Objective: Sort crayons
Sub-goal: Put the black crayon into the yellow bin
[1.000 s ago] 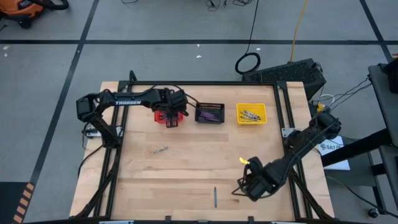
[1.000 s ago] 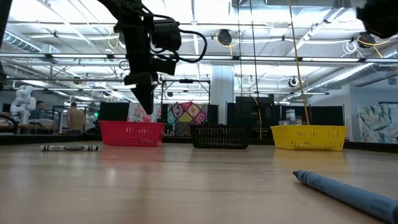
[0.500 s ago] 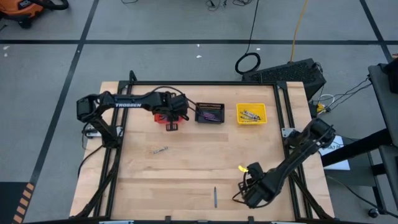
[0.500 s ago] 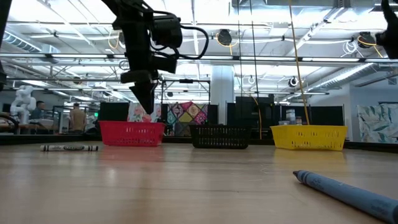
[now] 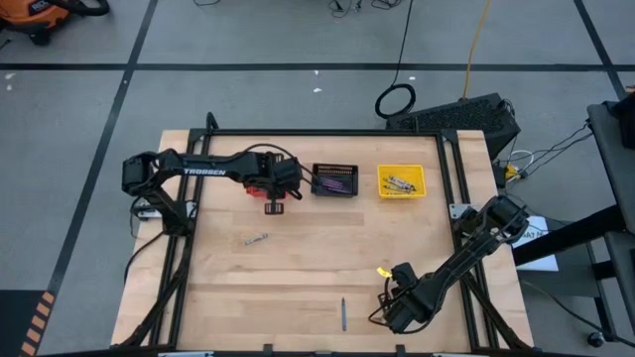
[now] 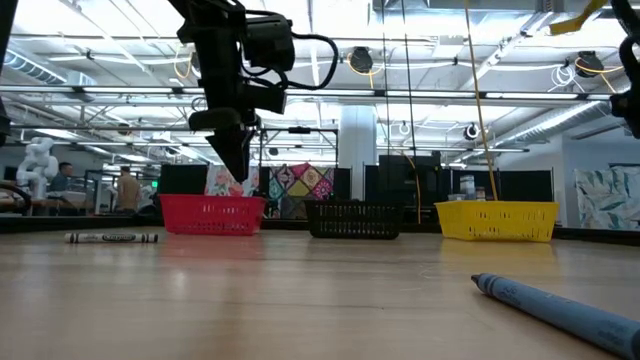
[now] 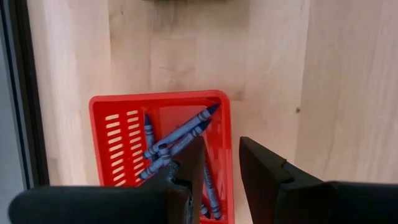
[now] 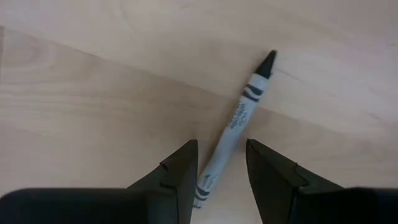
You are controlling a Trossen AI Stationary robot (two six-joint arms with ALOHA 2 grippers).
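Note:
My left gripper (image 5: 275, 205) hangs open and empty just past the near edge of the red basket (image 5: 258, 184). The left wrist view shows its fingers (image 7: 222, 165) over the basket's corner (image 7: 221, 99), with several blue crayons (image 7: 177, 137) lying inside. My right gripper (image 5: 387, 314) is low near the table's front edge. It is open, with one finger on each side of a grey crayon (image 8: 239, 121) that lies flat on the table and touches neither finger. A different, blue crayon shows in the high view (image 5: 343, 313) and the low view (image 6: 560, 305).
A black basket (image 5: 334, 179) with purple crayons and a yellow basket (image 5: 401, 180) with grey ones stand in a row to the right of the red basket at the far side. Another crayon (image 5: 256, 239) lies on the table's left half.
My right gripper has gone toward the table's near edge and a little left, toward the grey crayon. My left gripper has drawn back a little from over the red basket toward the near edge. The crayons and baskets have stayed in place.

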